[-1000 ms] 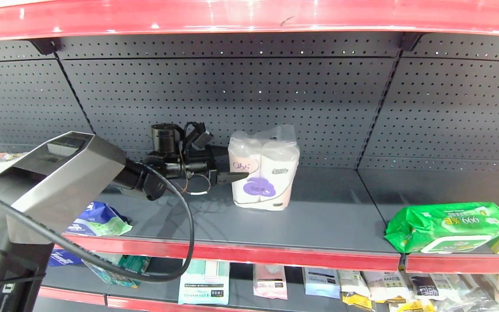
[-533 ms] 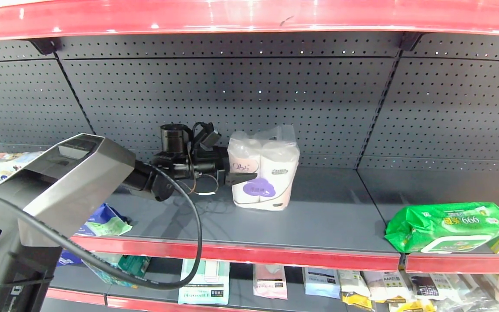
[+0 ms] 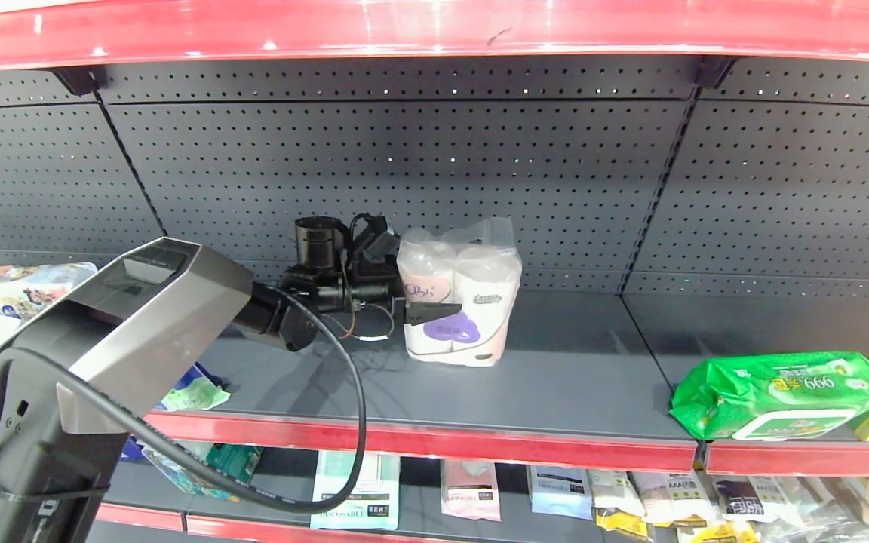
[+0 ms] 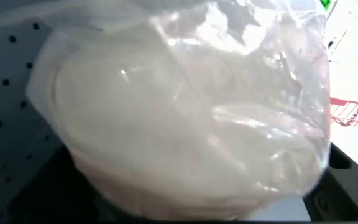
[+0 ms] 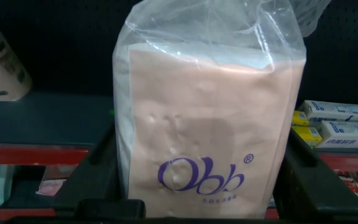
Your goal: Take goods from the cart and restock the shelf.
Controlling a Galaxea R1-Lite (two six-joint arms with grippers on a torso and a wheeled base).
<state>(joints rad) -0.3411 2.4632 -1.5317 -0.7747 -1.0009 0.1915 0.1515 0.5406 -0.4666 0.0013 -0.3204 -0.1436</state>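
Two packs: toilet-roll pack (image 3: 459,292) stood on the shelf (image 3: 555,377) at 12 o'clock, left gripper (image 3: 446,302) jaws apart astride it. Right gripper (image 5: 207,155) jaws were clamped on second pack (image 5: 210,124) at 3 o'clock. We judged this the reaching step; next, close left jaws on the pack.

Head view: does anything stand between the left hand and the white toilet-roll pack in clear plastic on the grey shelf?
Nothing visible does. The left hand is at the white toilet-roll pack in clear plastic, one dark finger lying across its front. It stands on the grey shelf.
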